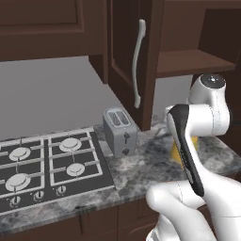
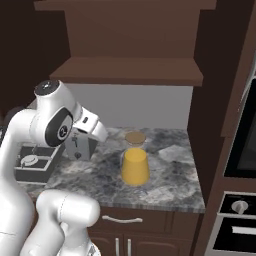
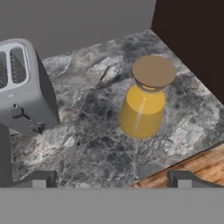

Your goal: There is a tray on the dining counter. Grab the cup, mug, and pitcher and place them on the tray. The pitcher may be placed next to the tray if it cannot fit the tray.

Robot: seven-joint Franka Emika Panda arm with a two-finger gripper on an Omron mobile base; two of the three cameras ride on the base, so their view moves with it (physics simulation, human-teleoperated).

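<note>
Beside the toaster [image 3: 22, 87], pitcher [image 3: 143, 98] stands upright on the surface [image 3: 87, 144]; likely heavy, smooth, tapering. Grip below the cork lid [image 3: 153, 71]. Tool [image 3: 111, 179] fully open, empty.

toaster [image 1: 120, 132]: upright on stone counter [image 1: 141, 167], at 3 o'clock of stove [image 1: 47, 167]
cabinet door [image 1: 134, 56]: at 12 o'clock of toaster
oven [image 2: 240, 200]: at counter's 3 o'clock

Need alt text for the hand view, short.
A tapered orange-yellow pitcher with a round tan cork-like lid stands upright on a grey marbled stone countertop, apart from a silver two-slot toaster at the left edge. The open gripper hovers above, fingertips wide apart at the bottom of the view.
</note>
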